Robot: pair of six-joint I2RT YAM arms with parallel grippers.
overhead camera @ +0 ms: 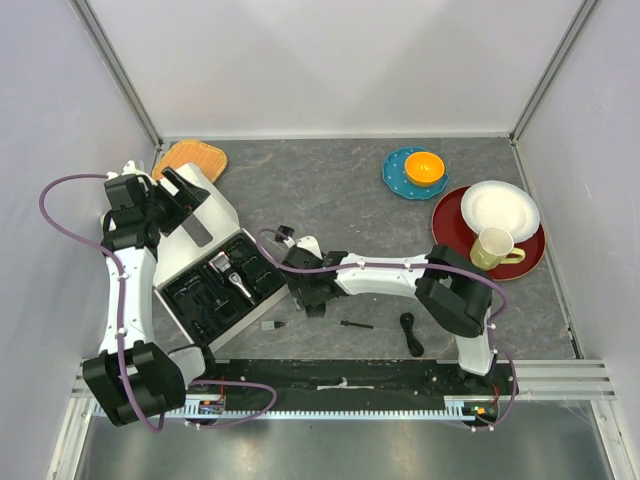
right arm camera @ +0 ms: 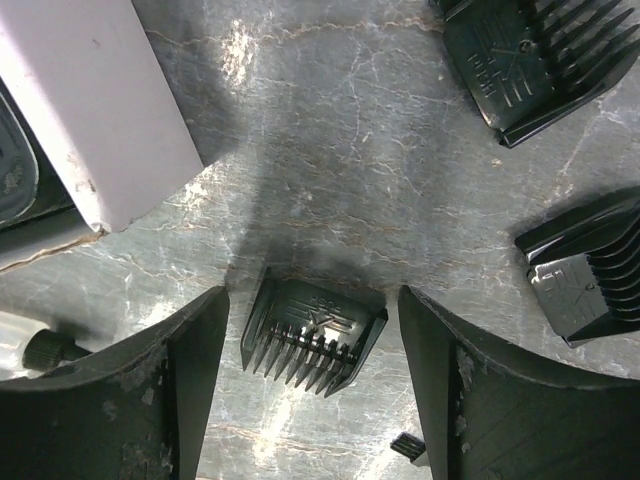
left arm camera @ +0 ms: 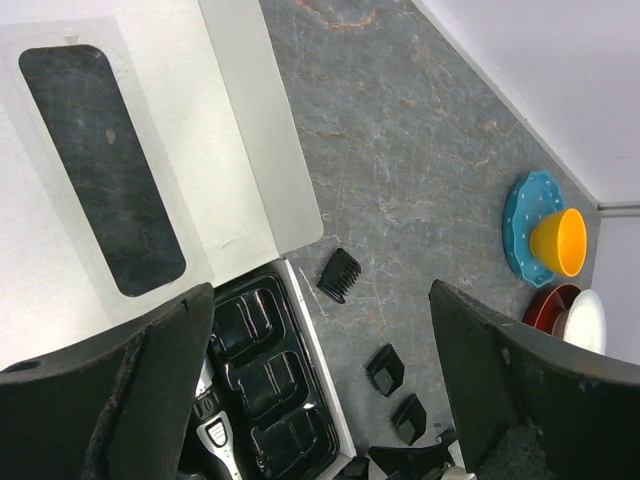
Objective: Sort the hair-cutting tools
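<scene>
Right wrist view: we see the right gripper with its fingers spread wide, straddling a comb guard that lies flat on the table at lower centre. A thin gap shows on each side, so nothing is gripped. A second guard sits at the upper right and a third guard at the right edge, with the box at the upper left.

From the left wrist, the left gripper also has its fingers far apart and empty, hanging above the edge of the box lid. At the bottom left, the clipper lies in the black tray.

From the top, the brush and the cable lie on the table at lower centre, just below the right arm.
</scene>
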